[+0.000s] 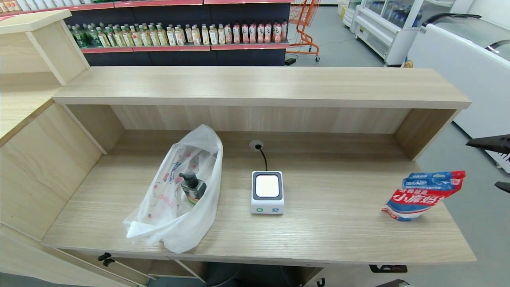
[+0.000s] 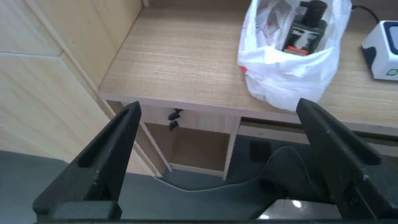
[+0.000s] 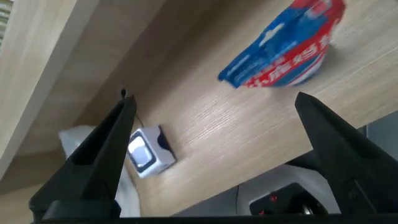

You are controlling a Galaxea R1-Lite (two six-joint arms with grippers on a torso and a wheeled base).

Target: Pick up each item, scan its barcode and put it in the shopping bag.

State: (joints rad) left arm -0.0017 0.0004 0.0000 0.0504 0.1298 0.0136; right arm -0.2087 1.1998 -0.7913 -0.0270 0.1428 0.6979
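We had the shopping bag (image 1: 159, 215) lying on the worktop (image 1: 326, 231) left of centre. It was translucent white with red print, mouth slack and open. One item sat in it: a dark pump bottle (image 1: 193, 186), pump head toward the back wall, green low on its label, lower end hidden behind bag folds. The white scanner (image 1: 267, 192) sat mid-worktop, pale window face up, black cable (image 1: 263, 157) running to a grommet (image 1: 256, 144) at the back. The blue-and-red pouch (image 1: 424, 194) stood near the worktop's right end, well apart from the scanner and not in the bag. It carried big white characters on a red band; the smaller print was too fine for us to make out. The left end effector (image 2: 219, 107) was released, fingers spread, holding nothing, out past the worktop's front edge on the bag's side. The right end effector (image 3: 216, 102) was likewise spread and empty, off the right end near the pouch, cut by the frame edge in the head view.
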